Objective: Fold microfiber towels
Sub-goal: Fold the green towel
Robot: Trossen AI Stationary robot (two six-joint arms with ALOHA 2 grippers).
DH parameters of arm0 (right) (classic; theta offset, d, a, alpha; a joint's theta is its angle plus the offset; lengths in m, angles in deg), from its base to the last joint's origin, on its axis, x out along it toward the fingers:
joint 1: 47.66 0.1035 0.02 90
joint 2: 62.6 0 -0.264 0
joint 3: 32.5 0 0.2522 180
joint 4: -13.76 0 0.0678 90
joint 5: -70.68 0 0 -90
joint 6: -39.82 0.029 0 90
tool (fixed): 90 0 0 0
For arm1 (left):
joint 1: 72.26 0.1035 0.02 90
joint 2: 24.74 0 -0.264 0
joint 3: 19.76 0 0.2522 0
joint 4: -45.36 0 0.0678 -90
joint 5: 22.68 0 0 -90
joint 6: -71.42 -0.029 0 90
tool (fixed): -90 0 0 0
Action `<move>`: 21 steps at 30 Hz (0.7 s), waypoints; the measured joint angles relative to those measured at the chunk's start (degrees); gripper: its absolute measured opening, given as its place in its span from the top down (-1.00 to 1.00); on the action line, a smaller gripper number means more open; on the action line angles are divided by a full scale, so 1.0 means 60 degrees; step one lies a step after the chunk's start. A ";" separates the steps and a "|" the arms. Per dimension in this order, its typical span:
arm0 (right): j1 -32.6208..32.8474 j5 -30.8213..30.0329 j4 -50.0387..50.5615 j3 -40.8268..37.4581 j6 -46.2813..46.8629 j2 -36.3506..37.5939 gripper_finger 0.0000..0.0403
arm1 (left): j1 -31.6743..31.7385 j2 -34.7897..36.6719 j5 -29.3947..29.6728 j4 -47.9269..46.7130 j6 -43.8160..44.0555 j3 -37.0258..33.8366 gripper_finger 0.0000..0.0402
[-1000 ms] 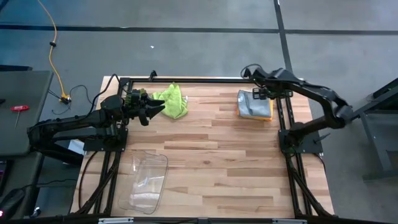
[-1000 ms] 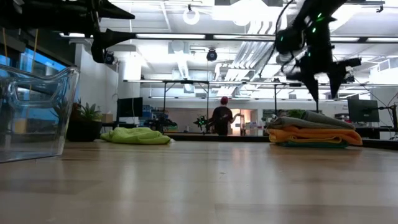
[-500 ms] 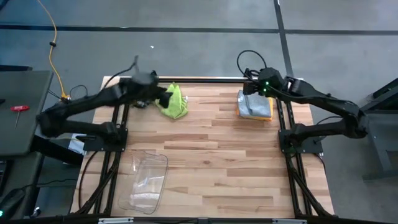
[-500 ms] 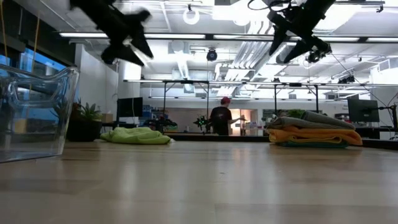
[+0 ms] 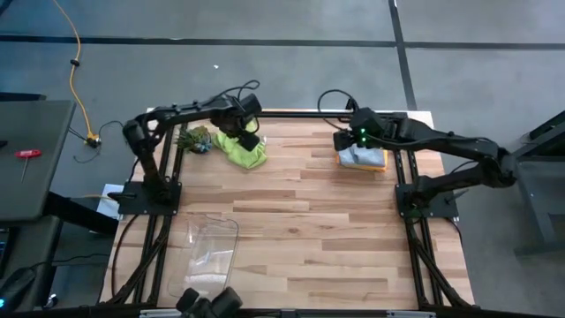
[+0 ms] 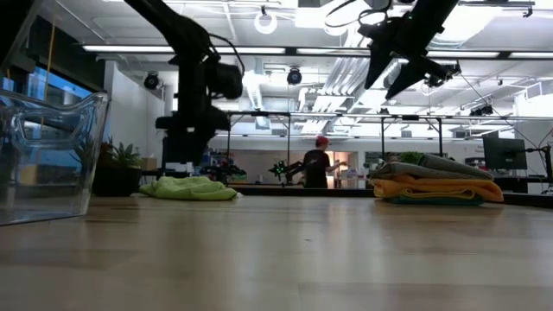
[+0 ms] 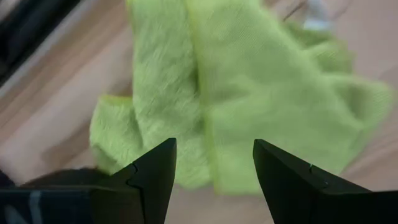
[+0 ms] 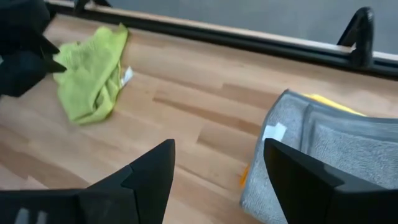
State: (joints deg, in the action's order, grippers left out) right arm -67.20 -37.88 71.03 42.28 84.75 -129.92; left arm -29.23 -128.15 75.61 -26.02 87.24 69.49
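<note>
A clear bin (image 5: pixel 210 256) sits at the table's (image 5: pixel 300 238) near left edge. Toward the far edge, the left gripper (image 7: pixel 212 171) hangs just over the crumpled green towel (image 5: pixel 244 145), jaws apart and empty, a small plant (image 5: pixel 195 139) beside it. At far right, the right gripper (image 8: pixel 217 168), jaws also apart, hovers beside the folded stack, grey towel (image 5: pixel 362 155) topmost.
</note>
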 joint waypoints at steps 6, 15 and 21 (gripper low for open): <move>0.0252 0.0002 0.0000 0.0000 -0.0037 -0.0429 -0.18 | -0.0316 0.0557 -0.0168 0.0561 0.0446 -0.0827 -0.01; 0.0267 -0.0005 -0.0006 0.0000 -0.0064 -0.0889 -0.18 | -0.1096 0.2320 0.0524 0.1956 0.2046 -0.1875 0.01; 0.0267 0.0044 -0.0004 0.0000 0.0018 -0.0923 -0.18 | -0.2824 0.2771 0.1085 0.5412 0.4006 -0.4076 0.29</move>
State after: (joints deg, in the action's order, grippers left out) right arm -65.59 -37.62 71.00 42.28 84.86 -135.46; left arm -46.18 -111.52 82.12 6.45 111.27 45.03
